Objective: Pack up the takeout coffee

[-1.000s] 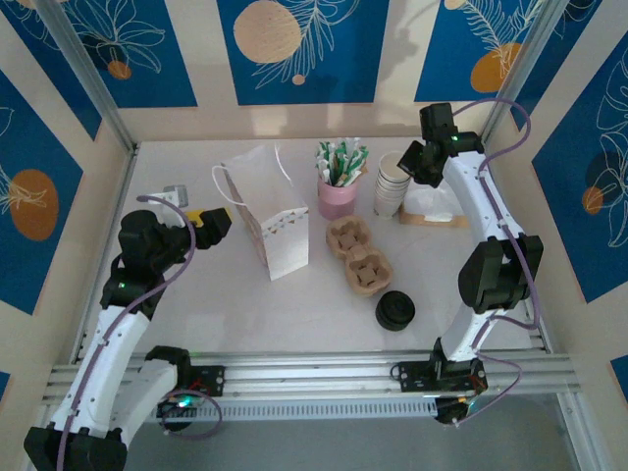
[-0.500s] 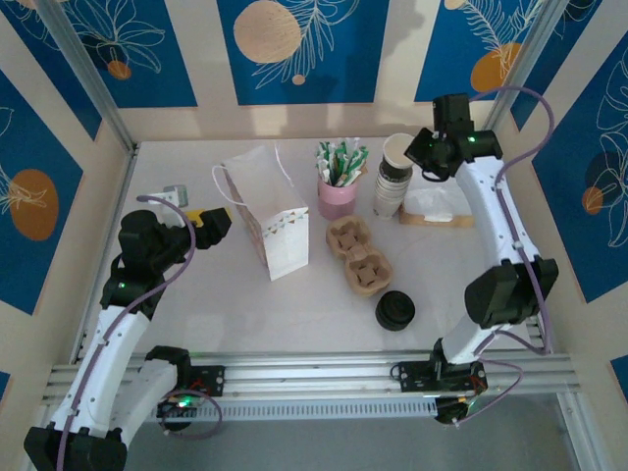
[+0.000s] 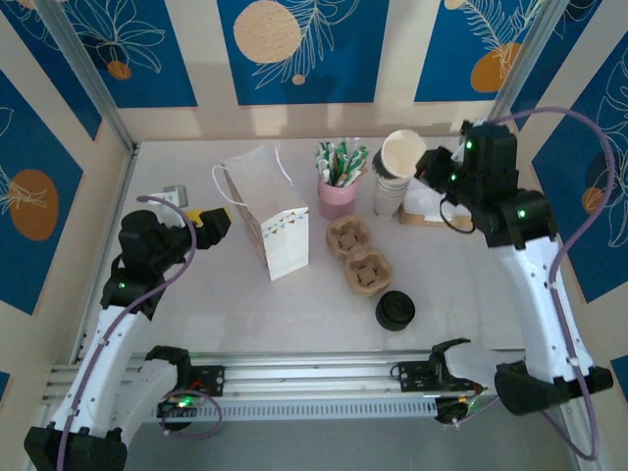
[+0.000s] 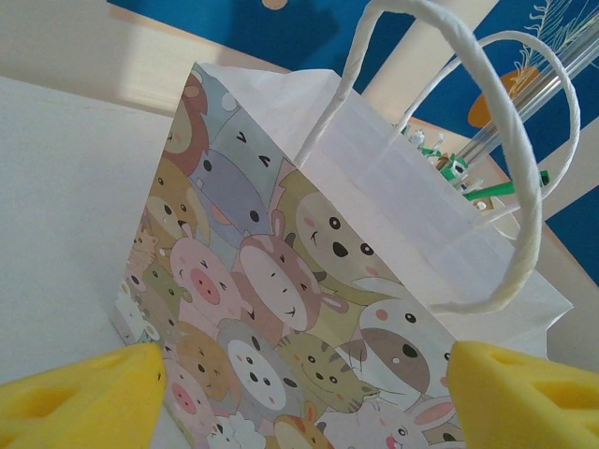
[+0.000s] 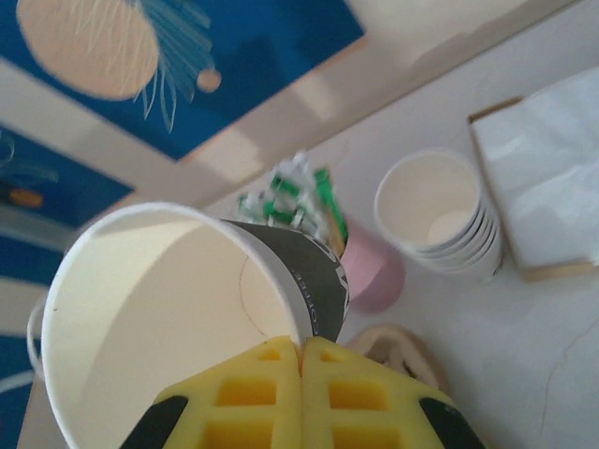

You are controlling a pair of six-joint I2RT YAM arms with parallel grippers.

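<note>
Right claw (image 5: 301,363) pinches the rim of an unlidded pale paper cup (image 5: 159,318) at far right — left claw (image 3: 218,223) stands spread before the animal-print white paper bag (image 4: 281,281).

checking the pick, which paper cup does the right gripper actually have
The lone cup with the dark band, rim pinched by the right gripper and lifted; the others sit nested in a stack by the pink holder.

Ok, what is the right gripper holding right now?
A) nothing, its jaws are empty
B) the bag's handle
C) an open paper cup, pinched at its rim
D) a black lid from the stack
C: in the right wrist view the right gripper is shut on the wall of a lidless paper cup, while the cup stack stands apart on the table beyond it.
</note>
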